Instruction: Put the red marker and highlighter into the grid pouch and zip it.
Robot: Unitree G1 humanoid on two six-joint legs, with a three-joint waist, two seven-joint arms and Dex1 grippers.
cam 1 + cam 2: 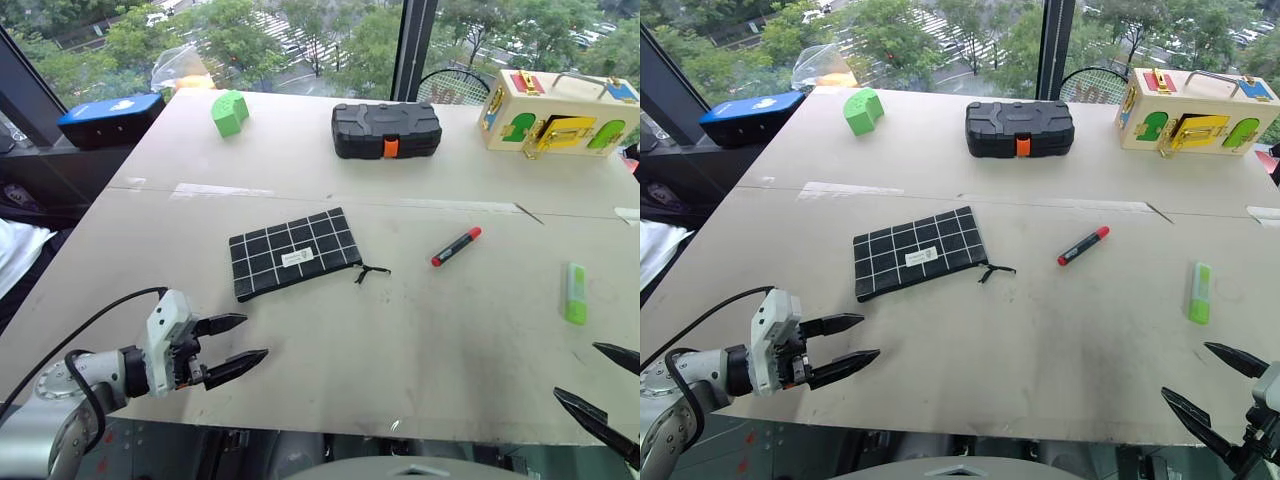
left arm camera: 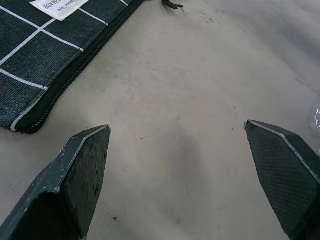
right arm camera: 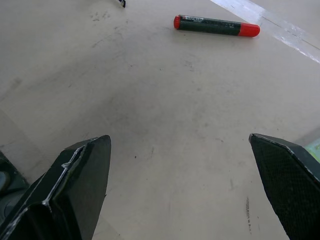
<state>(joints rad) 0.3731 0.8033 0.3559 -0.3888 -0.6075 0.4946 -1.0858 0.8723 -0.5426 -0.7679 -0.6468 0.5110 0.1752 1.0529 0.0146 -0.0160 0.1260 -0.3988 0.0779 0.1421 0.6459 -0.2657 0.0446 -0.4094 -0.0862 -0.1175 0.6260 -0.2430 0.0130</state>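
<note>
1. One pale tabletop [image 1: 420,330] is seen carrying everything, with a taped seam running across its middle.
2. At about 1 o'clock, near the far right corner, a cream wooden latch box [image 1: 555,112] with green doors and brass fittings is set.
3. At 12 o'clock, a black hard case [image 1: 386,130] with an orange latch is placed on the far half.
4. Just left of centre, the grid pouch [image 1: 293,252] is laid flat, its white label facing up and its zipper cord [image 1: 371,271] trailing toward 3 o'clock; in the left wrist view its zip edge looks closed.
5. At 10 o'clock, off the tabletop's far left corner, a blue case [image 1: 110,117] is seen.
6. The left hand [image 1: 233,347] is held over the near left edge, at 7 o'clock, its two black fingers spread wide with nothing between them; the pouch is near it, not touched.
7. The right hand [image 1: 1210,388] is held at the near right corner, at 5 o'clock, fingers likewise spread wide and empty.
8. At 11 o'clock, a green curved block [image 1: 229,112] is set on the far half.
9. The highlighter [image 1: 575,292] is laid at 3 o'clock by the right edge, well apart from the pouch.
10. The red marker [image 1: 456,246] is laid just right of centre, between cord and highlighter, touching neither.
</note>
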